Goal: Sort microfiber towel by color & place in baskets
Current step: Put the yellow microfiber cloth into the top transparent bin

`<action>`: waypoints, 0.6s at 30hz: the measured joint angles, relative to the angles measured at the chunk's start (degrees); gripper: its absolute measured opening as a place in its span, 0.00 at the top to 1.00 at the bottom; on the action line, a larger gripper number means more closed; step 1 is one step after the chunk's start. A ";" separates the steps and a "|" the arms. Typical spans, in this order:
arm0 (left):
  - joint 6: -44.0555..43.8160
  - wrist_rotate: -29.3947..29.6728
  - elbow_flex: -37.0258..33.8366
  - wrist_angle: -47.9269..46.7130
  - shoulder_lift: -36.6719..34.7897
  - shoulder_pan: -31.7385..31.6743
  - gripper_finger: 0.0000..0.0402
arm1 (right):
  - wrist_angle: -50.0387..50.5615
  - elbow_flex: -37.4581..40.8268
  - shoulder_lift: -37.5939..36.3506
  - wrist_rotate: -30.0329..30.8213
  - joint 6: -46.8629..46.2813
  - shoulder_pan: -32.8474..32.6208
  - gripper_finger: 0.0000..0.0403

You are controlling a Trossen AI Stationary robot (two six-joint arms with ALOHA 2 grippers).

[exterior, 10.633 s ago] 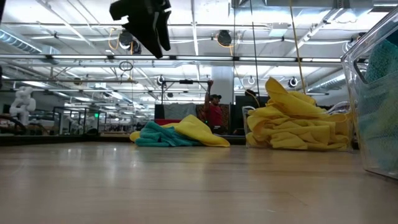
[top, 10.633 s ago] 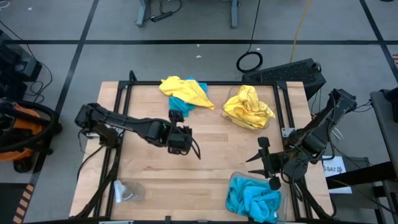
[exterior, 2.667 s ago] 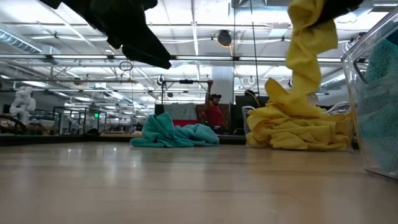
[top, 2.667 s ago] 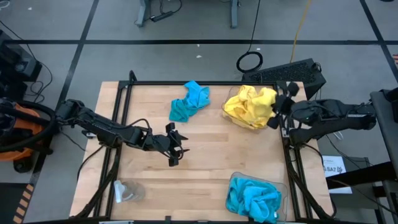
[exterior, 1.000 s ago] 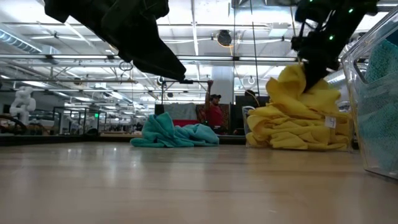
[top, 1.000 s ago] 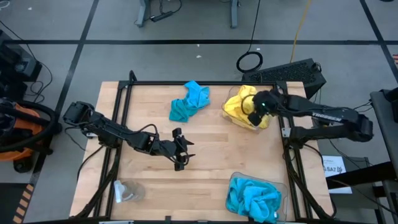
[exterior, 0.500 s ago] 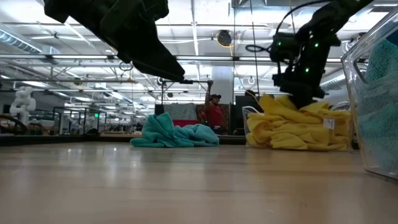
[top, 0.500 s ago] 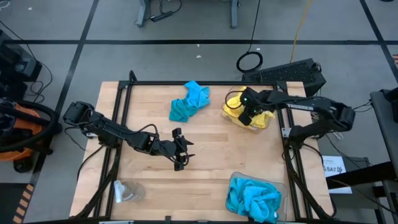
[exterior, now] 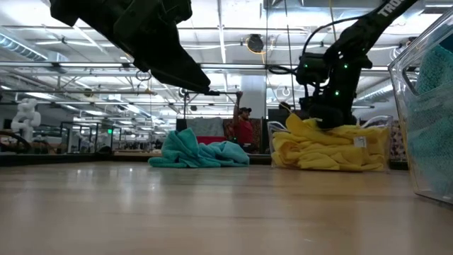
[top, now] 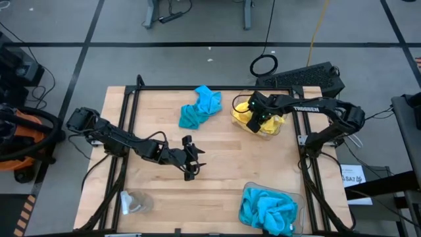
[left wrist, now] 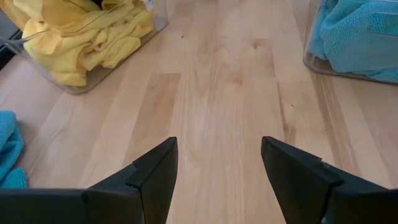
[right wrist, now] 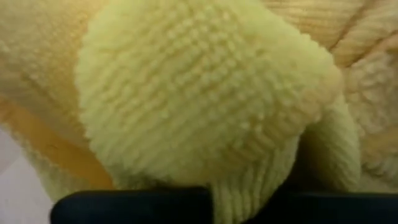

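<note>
Yellow microfiber towels (top: 272, 125) fill a clear basket (exterior: 383, 145) at the table's far right. My right gripper (top: 254, 120) is shut and sunk into the top of that pile (exterior: 322, 145), pointing steeply down. A heap of turquoise towels (top: 200, 106) lies on the wood at the far middle. More turquoise towels fill a second clear basket (top: 248, 192) at the near right. My left gripper (top: 193, 158) hangs open above the bare middle of the table, with nothing between its fingers (left wrist: 155, 168). My right gripper comes from above, pointing steeply down, into the yellow towels in the far basket. A rounded lump of yellow towel (right wrist: 205, 99) bulges right at its fingers. The cloth hides the fingertips, so which edge or fold they have cannot be told. The towel lies on the pile.
A small clear round glassy object (top: 131, 201) sits near the table's near left corner. A black frame (top: 197, 88) runs around the tabletop. Bare wood lies between the turquoise heap and the near basket.
My right gripper, now shut, has come down and toward the table's left and has tipped steeper, going into the yellow pile. The pile is pressed flatter. The yellow basket has slid a little toward the table's left.
</note>
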State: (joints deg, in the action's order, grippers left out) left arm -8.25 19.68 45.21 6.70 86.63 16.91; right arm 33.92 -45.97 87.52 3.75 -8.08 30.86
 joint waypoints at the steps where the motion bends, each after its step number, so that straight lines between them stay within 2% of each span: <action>1: 0.00 0.00 0.00 -0.04 0.00 0.00 0.41 | -0.29 0.01 0.05 -0.41 -0.01 -0.06 0.97; 4: -0.32 -0.02 0.00 -0.09 0.00 0.00 0.41 | 0.17 0.15 -0.52 -1.20 0.07 -0.06 0.90; 9: -0.44 -0.33 0.00 -0.06 0.00 0.11 0.41 | 3.55 0.61 -3.71 -4.46 -0.26 -0.19 0.70; 13: -0.44 -0.50 0.00 0.13 0.00 0.11 0.41 | 5.13 0.84 -9.13 -7.40 -1.00 -0.23 0.55; 18: -0.43 -0.52 0.00 0.29 0.00 0.11 0.41 | 8.15 0.89 -18.23 -9.33 -2.03 -0.23 0.46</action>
State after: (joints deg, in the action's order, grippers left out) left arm -8.68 19.16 45.21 6.98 86.63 17.02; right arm 42.07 -45.08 69.29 -5.58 -10.11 30.63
